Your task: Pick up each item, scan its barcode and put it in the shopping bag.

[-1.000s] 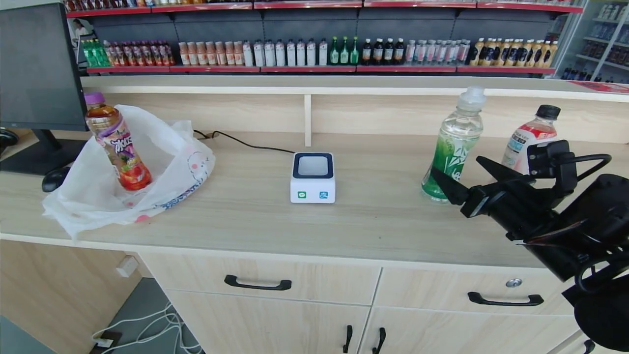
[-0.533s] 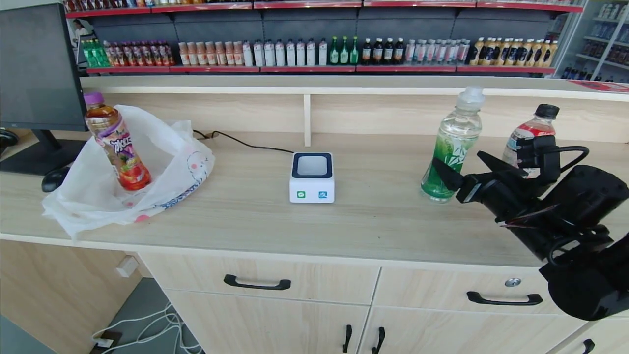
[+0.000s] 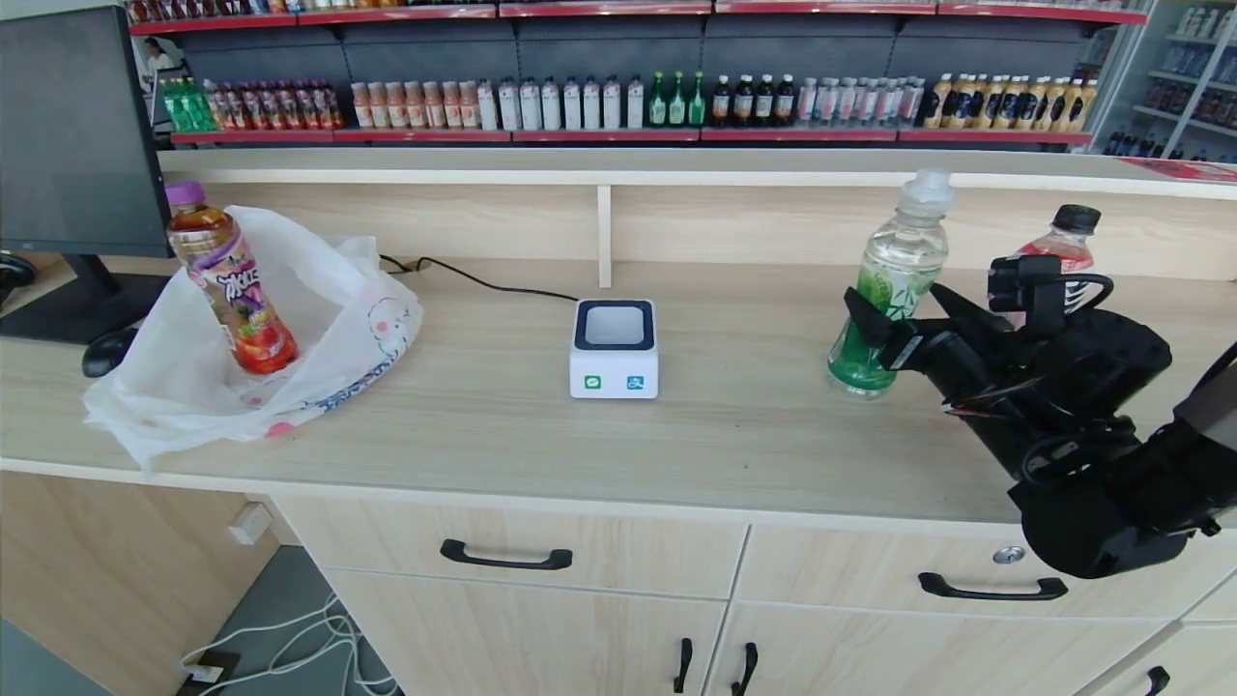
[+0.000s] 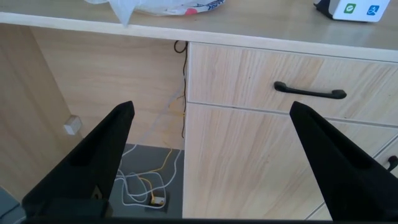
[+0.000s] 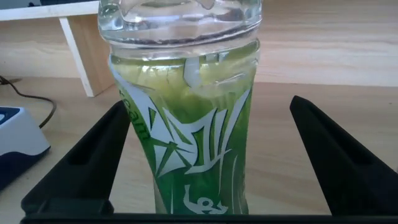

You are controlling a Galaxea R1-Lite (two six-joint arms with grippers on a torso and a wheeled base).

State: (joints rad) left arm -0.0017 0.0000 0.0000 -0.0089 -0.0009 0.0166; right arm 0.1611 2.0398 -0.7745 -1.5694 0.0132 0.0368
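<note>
The green-labelled bottle stands upright on the counter. It is clear plastic with a pale cap, and its lower half is wrapped in green with white slashing marks. It sits between the spread fingers of the right pincer, which is open around it and not gripping. From the right wrist view the bottle looms close, showing the liquid inside and the label's white pattern. There is a clear gap to one finger, while the other lies just beside the bottle's wall; I cannot tell if it touches. The head view adds the cap and what lies around. A red-labelled, black-capped bottle stands just behind that pincer, and a white scanner sits well off to its left. Farther that way is the shopping bag with a tea bottle in it. The left pincer hangs open below the counter edge, facing a drawer handle.
</note>
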